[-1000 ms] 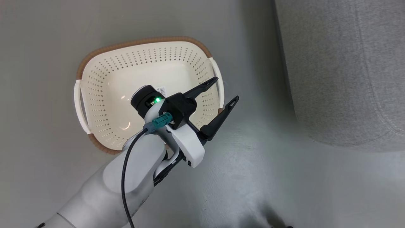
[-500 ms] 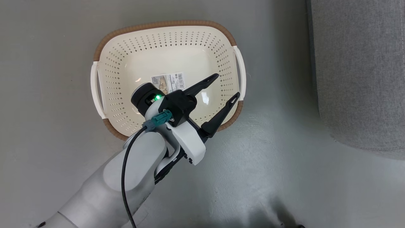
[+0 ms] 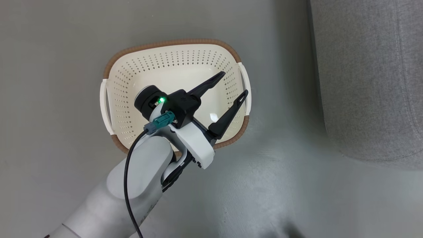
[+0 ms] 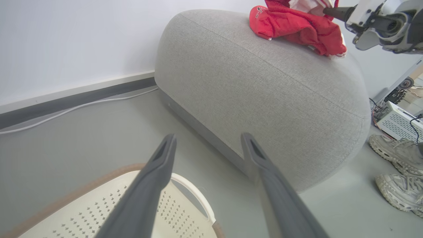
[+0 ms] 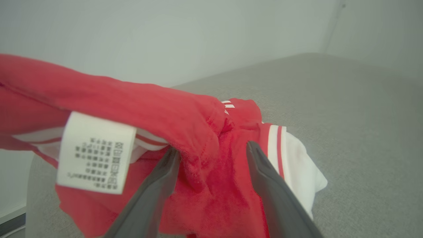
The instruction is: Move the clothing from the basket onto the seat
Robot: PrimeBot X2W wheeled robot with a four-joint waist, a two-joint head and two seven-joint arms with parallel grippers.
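Observation:
The cream basket [image 3: 165,43] stands on the floor with nothing in it, and its rim [image 4: 195,185] also shows in the left wrist view. My left gripper [image 3: 234,83] hangs open over the basket's right half, fingers apart [image 4: 208,138]. The grey seat [image 3: 370,82] rises to the right [image 4: 264,86]. On top of it lies the red clothing [image 4: 297,26] in a crumpled heap. My right gripper [image 4: 325,10] reaches into that heap. In the right wrist view it is open [image 5: 211,150], with the clothing [image 5: 132,102] draped over and between its fingers, above the seat [image 5: 347,115].
A white care label [image 5: 96,152] hangs from the clothing. A person's pale sneakers [image 4: 393,152] stand on the floor by the seat's far end, next to a white vented box [image 4: 400,122]. A white cable [image 4: 66,110] runs along the wall base.
The head camera has shifted, so basket and seat sit differently in the picture. My left gripper stays open over the basket; the basket's bottom label is now behind my wrist.

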